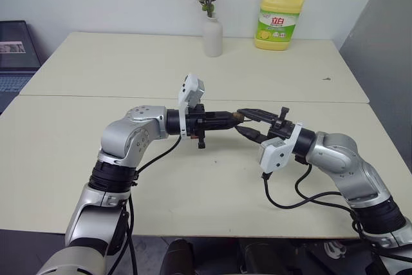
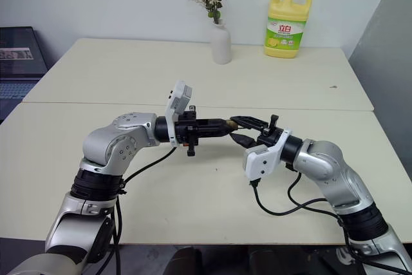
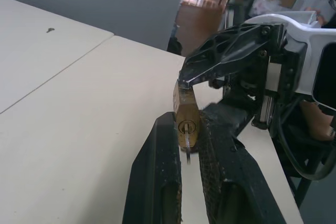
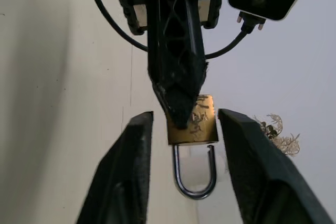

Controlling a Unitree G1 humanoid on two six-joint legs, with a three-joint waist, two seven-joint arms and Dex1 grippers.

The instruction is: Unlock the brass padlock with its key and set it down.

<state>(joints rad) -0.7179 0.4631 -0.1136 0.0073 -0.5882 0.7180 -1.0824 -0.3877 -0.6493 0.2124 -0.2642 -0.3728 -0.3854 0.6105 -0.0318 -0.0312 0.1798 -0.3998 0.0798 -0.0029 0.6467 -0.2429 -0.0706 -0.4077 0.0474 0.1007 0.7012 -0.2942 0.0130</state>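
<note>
My left gripper (image 1: 235, 118) points across the table and is shut on the brass padlock (image 3: 186, 119), held in the air above the near table. In the right wrist view the padlock's (image 4: 192, 124) silver shackle (image 4: 194, 177) hangs free, with one leg ending short of the body. My right gripper (image 1: 241, 122) is open, a finger (image 4: 128, 171) on each side of the lock. The round keyhole faces the left wrist camera, with a thin silver sliver (image 3: 187, 150) below it. I cannot tell whether that is the key.
On the far table stand a white vase (image 1: 212, 35) of dried flowers and a yellow detergent bottle (image 1: 280, 17). A small dark metal item (image 1: 328, 79) lies near that table's right edge. A laptop (image 1: 16, 56) sits at the far left. A seam (image 1: 96, 95) separates the two tables.
</note>
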